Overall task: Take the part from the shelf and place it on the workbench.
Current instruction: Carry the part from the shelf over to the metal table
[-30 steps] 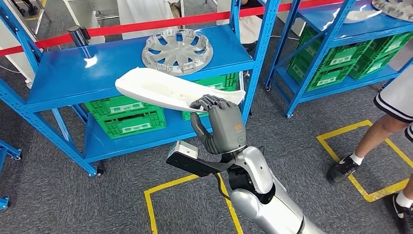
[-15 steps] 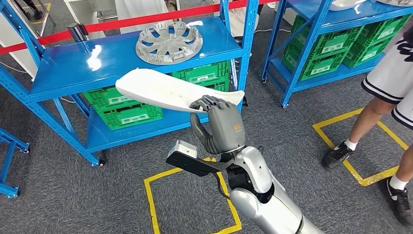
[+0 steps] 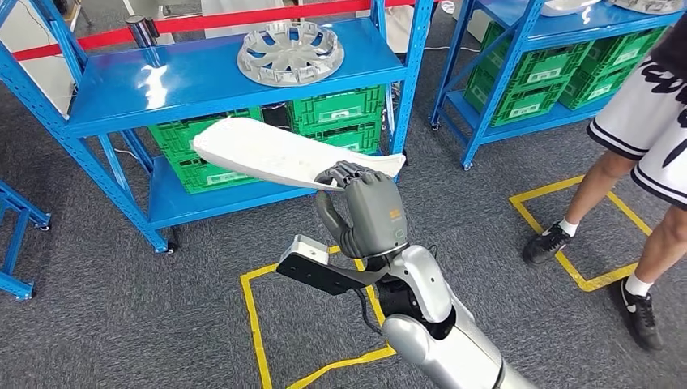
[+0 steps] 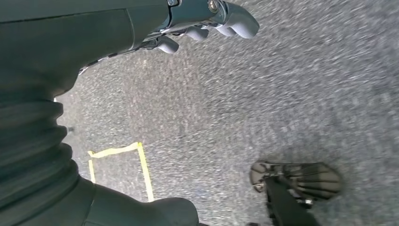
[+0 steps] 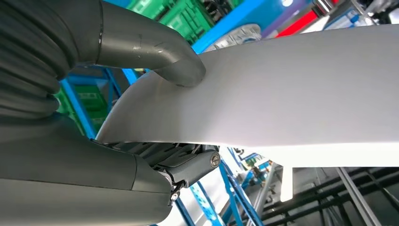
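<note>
In my right hand (image 3: 369, 212), gripped near one end, the long white part (image 3: 275, 154) hangs in front of the blue shelf (image 3: 202, 81), clear of it. Long axis roughly level, free end pointing to my left. I'd carry slow so it doesn't swing. Left hand (image 4: 207, 21) dangles, fingers loosely curled, holding nothing.
</note>
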Controlling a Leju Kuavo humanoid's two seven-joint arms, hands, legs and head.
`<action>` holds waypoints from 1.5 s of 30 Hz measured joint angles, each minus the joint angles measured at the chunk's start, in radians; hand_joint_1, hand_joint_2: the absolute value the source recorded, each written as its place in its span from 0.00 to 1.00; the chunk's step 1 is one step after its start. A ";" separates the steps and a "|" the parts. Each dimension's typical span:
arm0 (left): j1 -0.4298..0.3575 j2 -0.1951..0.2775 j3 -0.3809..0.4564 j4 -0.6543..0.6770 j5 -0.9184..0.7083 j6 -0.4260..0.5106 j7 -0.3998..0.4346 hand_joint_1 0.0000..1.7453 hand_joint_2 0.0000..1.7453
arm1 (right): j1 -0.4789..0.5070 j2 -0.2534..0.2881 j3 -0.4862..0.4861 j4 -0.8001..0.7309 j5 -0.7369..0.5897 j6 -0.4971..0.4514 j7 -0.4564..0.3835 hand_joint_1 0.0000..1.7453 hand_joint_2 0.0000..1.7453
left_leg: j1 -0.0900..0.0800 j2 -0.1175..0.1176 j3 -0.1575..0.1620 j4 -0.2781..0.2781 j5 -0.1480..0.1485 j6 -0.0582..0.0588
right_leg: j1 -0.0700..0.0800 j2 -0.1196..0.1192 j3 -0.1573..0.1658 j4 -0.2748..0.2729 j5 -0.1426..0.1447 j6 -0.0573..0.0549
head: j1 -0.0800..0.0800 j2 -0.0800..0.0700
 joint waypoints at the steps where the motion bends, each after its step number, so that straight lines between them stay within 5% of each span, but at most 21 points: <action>1: 0.000 0.000 0.000 0.000 0.000 0.000 0.000 0.00 1.00 | 0.001 0.000 0.000 0.000 0.000 0.000 0.000 1.00 1.00 | 0.000 0.000 -0.018 0.008 0.008 -0.003 | 0.000 0.000 0.042 -0.039 0.026 -0.002 | 0.000 0.000; 3: 0.000 0.000 0.000 0.000 0.001 0.000 0.001 0.00 1.00 | 0.001 0.000 0.000 0.000 0.000 -0.001 0.000 1.00 1.00 | 0.000 0.000 -0.045 0.023 0.022 -0.010 | 0.002 0.001 0.149 -0.182 0.031 -0.009 | 0.001 0.000; 5: 0.000 0.000 0.000 0.000 0.002 0.000 -0.001 0.00 1.00 | 0.003 -0.001 0.000 0.000 0.000 -0.003 0.000 1.00 1.00 | -0.001 -0.001 -0.056 0.029 0.037 -0.022 | 0.006 0.003 0.209 -0.277 0.006 -0.018 | 0.002 0.000; 8: 0.001 0.000 0.001 0.000 0.002 -0.002 -0.008 0.00 1.00 | 0.007 -0.002 0.000 0.000 0.001 -0.008 0.000 1.00 1.00 | 0.000 -0.002 -0.065 0.026 0.047 -0.041 | 0.005 0.003 0.201 -0.295 0.018 -0.039 | 0.004 0.000; 10: 0.002 0.001 0.001 0.000 0.001 -0.010 -0.019 0.00 1.00 | 0.009 -0.002 0.000 -0.001 0.001 -0.013 0.000 1.00 1.00 | 0.003 -0.004 -0.087 0.075 -0.008 -0.053 | 0.001 0.001 0.184 -0.299 0.037 -0.053 | 0.002 0.000; 12: 0.003 0.000 0.001 0.000 0.000 -0.020 -0.031 0.00 1.00 | 0.015 -0.002 -0.001 -0.001 0.000 -0.016 0.001 1.00 1.00 | 0.006 -0.005 -0.125 0.199 -0.098 -0.064 | 0.001 0.001 0.164 -0.298 0.055 -0.058 | -0.001 0.000; 14: 0.003 0.000 0.001 0.001 -0.001 -0.023 -0.036 0.00 1.00 | 0.024 -0.002 -0.001 -0.001 0.000 -0.016 0.002 1.00 1.00 | 0.008 -0.005 -0.142 0.298 -0.129 -0.069 | 0.003 0.001 0.145 -0.297 0.070 -0.057 | -0.001 0.000; 16: 0.003 0.000 0.001 0.000 -0.002 -0.023 -0.036 0.00 1.00 | 0.031 -0.002 -0.003 -0.002 0.001 -0.016 0.004 1.00 1.00 | 0.008 -0.005 -0.087 0.249 -0.092 -0.065 | 0.003 0.001 0.131 -0.296 0.082 -0.053 | -0.001 0.000; 18: 0.002 0.000 0.001 0.000 -0.004 -0.023 -0.035 0.00 1.00 | 0.033 -0.002 -0.007 -0.007 0.003 -0.016 0.004 1.00 1.00 | 0.005 -0.006 0.020 0.094 -0.061 -0.054 | 0.004 0.001 0.123 -0.296 0.090 -0.046 | -0.001 0.000; 20: -0.001 0.000 0.001 0.000 -0.005 -0.023 -0.036 0.00 1.00 | 0.034 -0.002 -0.010 -0.012 0.003 -0.014 0.003 1.00 1.00 | -0.001 -0.007 0.079 -0.002 -0.059 -0.043 | 0.004 0.000 0.120 -0.296 0.098 -0.036 | -0.002 0.000; 25: -0.001 -0.001 0.001 0.000 -0.006 -0.027 -0.036 0.00 1.00 | 0.035 -0.006 -0.011 -0.015 0.004 -0.010 -0.001 1.00 1.00 | -0.004 -0.007 0.074 -0.012 -0.056 -0.033 | 0.008 0.001 0.112 -0.296 0.108 -0.040 | -0.001 0.000; 37: -0.001 -0.001 0.001 0.000 -0.005 -0.031 -0.034 0.00 1.00 | 0.037 -0.009 -0.011 -0.022 0.035 0.038 -0.010 1.00 1.00 | -0.009 -0.010 0.037 0.008 -0.041 0.001 | -0.003 -0.004 0.094 -0.297 0.129 0.003 | -0.001 0.000; 39: -0.001 -0.002 0.001 0.000 -0.002 -0.030 -0.031 0.00 1.00 | 0.036 -0.009 -0.010 -0.021 0.036 0.043 -0.018 1.00 1.00 | -0.004 -0.012 0.037 0.000 -0.031 0.012 | -0.003 -0.003 0.074 -0.247 0.088 0.007 | 0.000 0.000; 42: 0.001 -0.004 0.005 0.000 0.008 -0.027 -0.030 0.00 1.00 | 0.028 -0.009 -0.007 -0.015 0.030 0.061 -0.030 1.00 1.00 | -0.003 -0.021 0.025 0.002 -0.021 0.015 | -0.003 0.001 -0.005 -0.048 -0.024 0.009 | 0.002 0.000; 44: 0.004 -0.005 0.012 0.000 0.015 -0.024 -0.031 0.00 1.00 | 0.013 -0.009 -0.002 -0.004 0.022 0.073 -0.038 1.00 1.00 | -0.003 -0.031 0.013 0.009 -0.017 0.011 | -0.004 0.001 -0.015 -0.001 -0.035 0.008 | 0.002 0.000; 45: 0.004 -0.007 0.015 0.000 0.018 -0.023 -0.031 0.00 1.00 | 0.004 -0.008 0.001 0.002 0.018 0.078 -0.041 1.00 1.00 | -0.002 -0.038 0.008 0.013 -0.015 0.008 | -0.005 0.003 0.012 -0.039 -0.014 0.006 | 0.002 0.000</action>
